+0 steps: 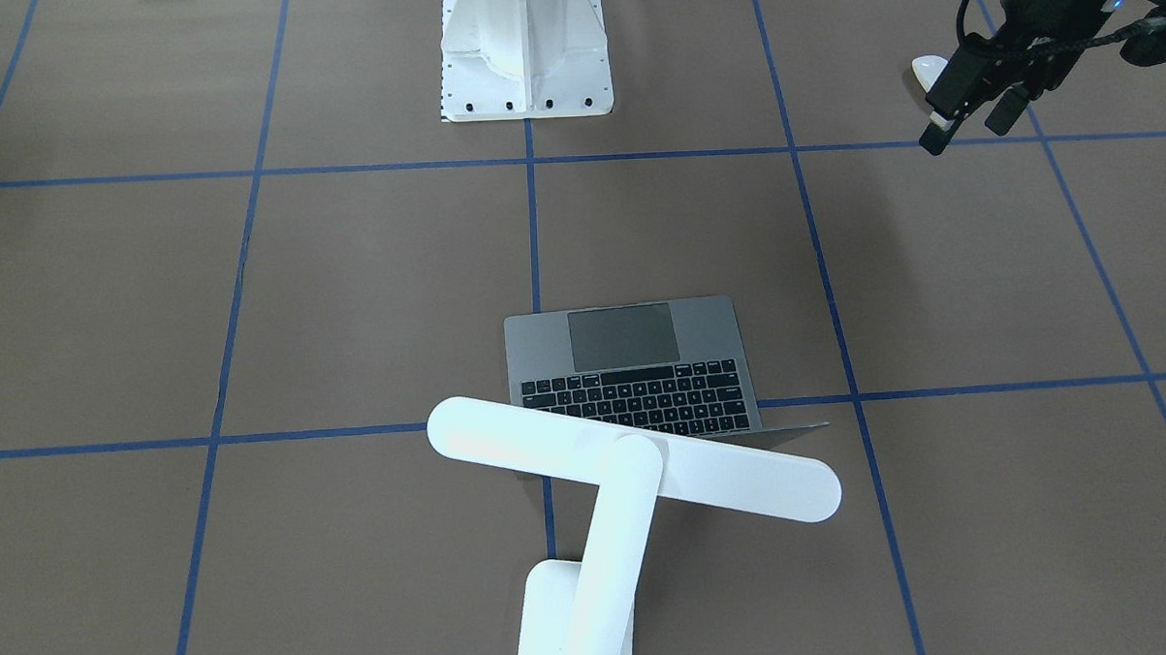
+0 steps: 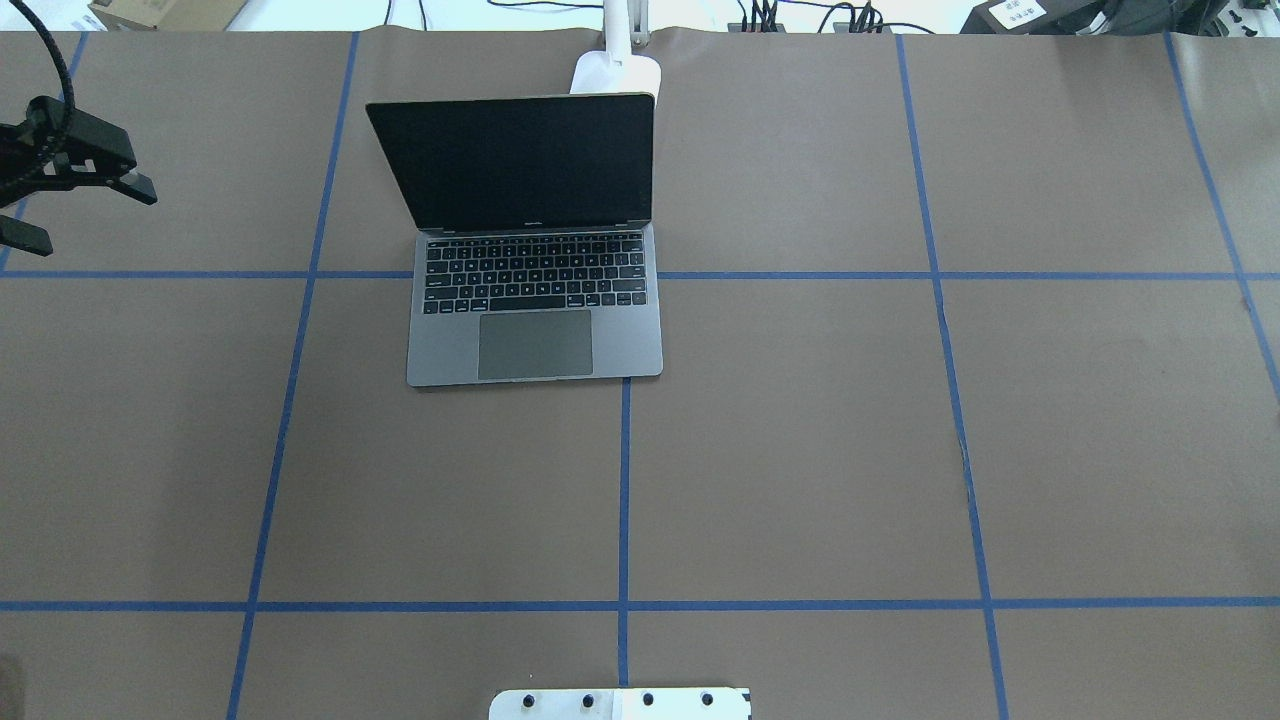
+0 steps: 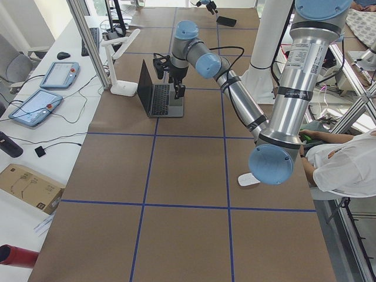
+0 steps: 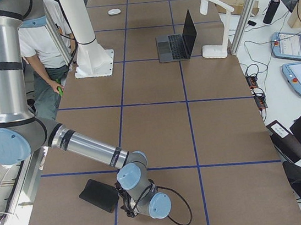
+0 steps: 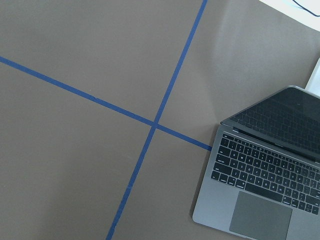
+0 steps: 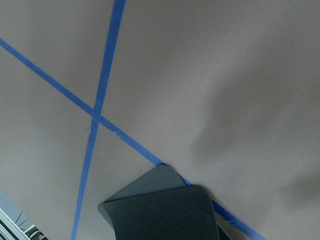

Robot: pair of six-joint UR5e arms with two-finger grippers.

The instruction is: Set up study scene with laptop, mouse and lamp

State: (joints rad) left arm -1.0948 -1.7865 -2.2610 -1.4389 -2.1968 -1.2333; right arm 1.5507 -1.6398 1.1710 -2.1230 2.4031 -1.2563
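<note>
Exterior front-facing: lamp (image 1: 627, 491) head covers laptop (image 1: 633, 365) screen; white mount (image 1: 525, 68) beyond.

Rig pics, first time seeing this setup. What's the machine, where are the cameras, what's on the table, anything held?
Two robot arms at a table, each ending in a two-finger gripper. Cameras: one overhead behind the robot, one facing it, one at each table end, one per wrist. On the table: open laptop, lamp behind its screen, mouse, black mat. Left gripper is open, empty. Right gripper hangs near the mat; its state isn't visible.
</note>
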